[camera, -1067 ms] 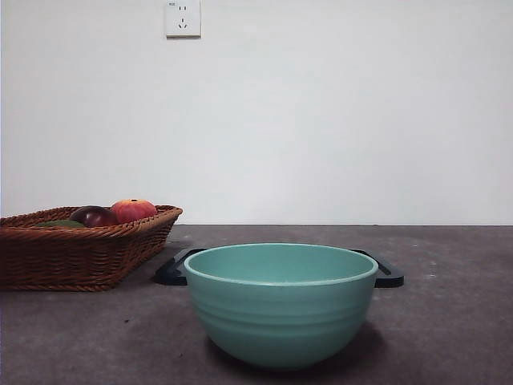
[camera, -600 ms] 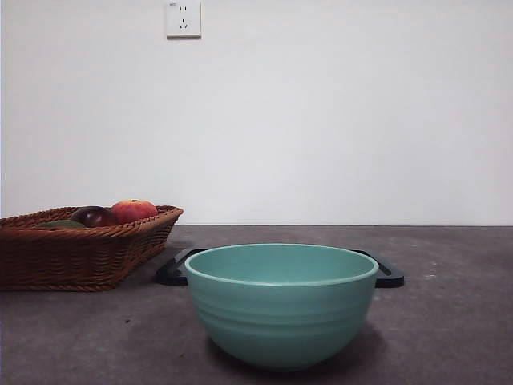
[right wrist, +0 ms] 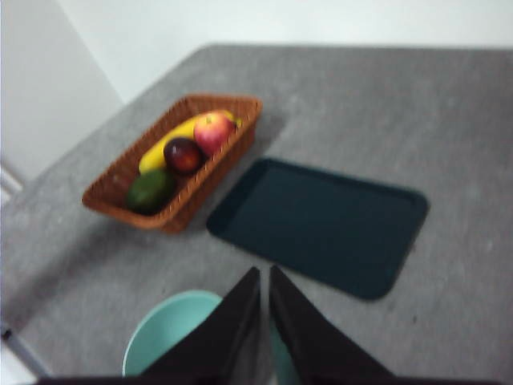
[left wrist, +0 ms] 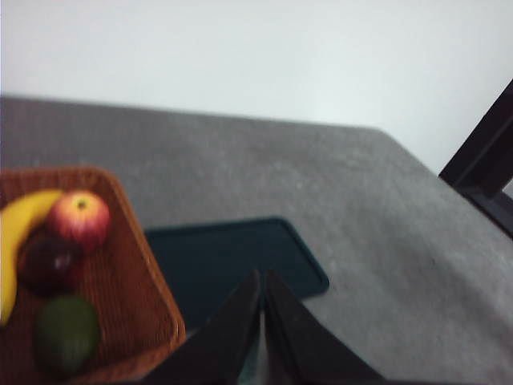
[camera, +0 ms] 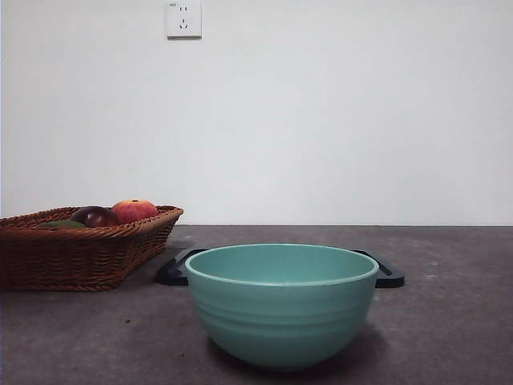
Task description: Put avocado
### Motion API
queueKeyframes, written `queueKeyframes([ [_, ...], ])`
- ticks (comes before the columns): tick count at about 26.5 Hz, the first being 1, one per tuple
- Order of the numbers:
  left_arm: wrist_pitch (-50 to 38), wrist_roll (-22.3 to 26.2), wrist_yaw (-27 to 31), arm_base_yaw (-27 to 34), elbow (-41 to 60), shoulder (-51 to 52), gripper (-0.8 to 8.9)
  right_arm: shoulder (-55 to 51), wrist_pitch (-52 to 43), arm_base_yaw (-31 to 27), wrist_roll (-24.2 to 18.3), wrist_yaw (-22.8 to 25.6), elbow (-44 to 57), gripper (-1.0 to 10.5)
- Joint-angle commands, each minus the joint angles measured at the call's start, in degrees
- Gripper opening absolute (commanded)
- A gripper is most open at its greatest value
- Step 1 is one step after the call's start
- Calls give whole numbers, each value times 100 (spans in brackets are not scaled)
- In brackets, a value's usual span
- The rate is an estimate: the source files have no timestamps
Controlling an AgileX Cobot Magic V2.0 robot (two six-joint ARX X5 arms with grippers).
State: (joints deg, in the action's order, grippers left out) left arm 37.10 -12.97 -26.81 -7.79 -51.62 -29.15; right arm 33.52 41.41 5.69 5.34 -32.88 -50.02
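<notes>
You've got the grey table as the biggest thing here, with the dark tray lying flat on it between the wicker basket and the open side. The basket sits just beside the tray, and the teal bowl stands on the table in front of the tray, closest to the front camera.

Inside the basket you'll see a banana along one wall, then the red-orange fruit, the dark red-purple fruit and the avocado in a row. So your avocado is at the end of the basket, next to the purple one.

Both arms hang up high over the table. Left gripper has its jaws pressed together, holding nothing. Same for the right gripper: jaws together, nothing in them.
</notes>
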Motion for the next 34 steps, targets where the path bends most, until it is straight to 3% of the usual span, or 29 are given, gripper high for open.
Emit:
queueKeyframes([
  [1,273,50,-26,-17,-133,44,9,-50,160,22,-249,-31,-111,14],
  [6,584,52,-26,-17,-133,48,12,-81,192,22,-310,-26,-111,14],
  [9,616,52,-26,-17,-133,48,99,-81,190,24,-313,-22,-111,20],
  [12,614,52,-26,-17,-133,48,334,-81,173,24,-308,-13,-111,204],
  [14,590,52,-26,-17,-133,48,496,-81,149,24,-302,-11,-111,407],
  [16,529,50,-26,-17,-133,48,578,-81,144,24,-302,-11,-111,530],
  [34,590,44,-20,-15,-133,-72,592,-81,120,22,-284,-15,-111,549],
])
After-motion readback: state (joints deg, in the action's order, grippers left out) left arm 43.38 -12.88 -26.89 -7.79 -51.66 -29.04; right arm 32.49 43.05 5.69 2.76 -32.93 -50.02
